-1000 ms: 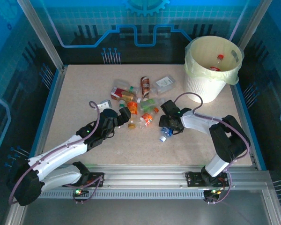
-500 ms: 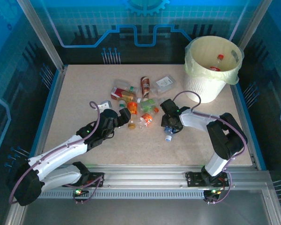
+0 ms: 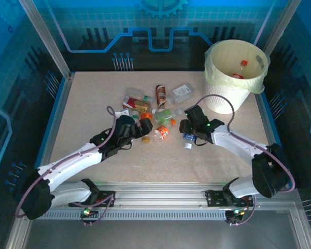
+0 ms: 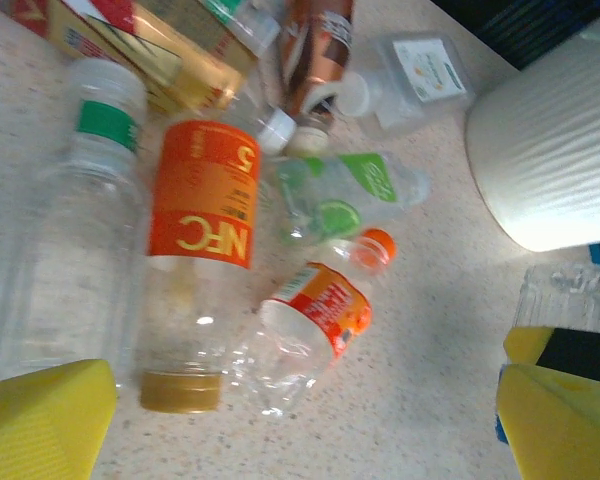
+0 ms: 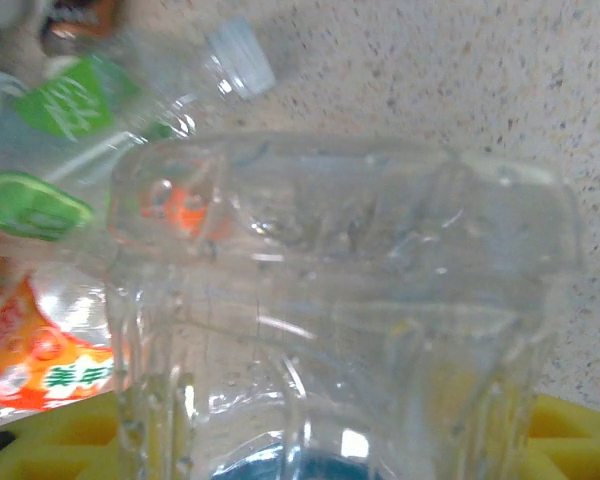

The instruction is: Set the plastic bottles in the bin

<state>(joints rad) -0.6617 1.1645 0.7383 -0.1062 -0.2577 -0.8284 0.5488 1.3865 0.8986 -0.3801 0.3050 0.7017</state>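
a: entry one, the bin (image 3: 221,98). where did it stand, and what was in it?

b: at the far right corner of the table (image 3: 93,93), upright, with a pale yellow liner folded over the rim. contents: one red-capped bottle (image 3: 242,65) against the far inner wall and a red-labelled item (image 3: 237,75) just beside it. nothing more could be made out inside.

a: entry two, plastic bottles not yet binned.

b: a loose pile (image 3: 155,109) lay mid-table, close beside the bin. itemised from the left wrist view:
- orange-label bottle (image 4: 198,250), tan cap
- small orange-capped bottle (image 4: 315,315), just beside it
- green-label bottle (image 4: 352,192)
- brown-label bottle (image 4: 318,50)
- clear flat bottle (image 4: 412,72)
- green-banded bottle (image 4: 80,220)

all were on their sides.

a: grippers?

b: left gripper (image 3: 140,130): jaws spread wide, nothing between them, at the near edge of the pile. right gripper (image 3: 189,132): drawn in around a crushed clear bottle (image 5: 350,290), with yellow pads (image 5: 570,430) on either side of it. that bottle's white cap (image 3: 188,146) pointed toward the near edge of the table.

a: progress?

b: early, by my reckoning. a small part was in the bin. one bottle was in hand, between pile and bin. most of the stock lay on the table, to be carried over piece by piece.
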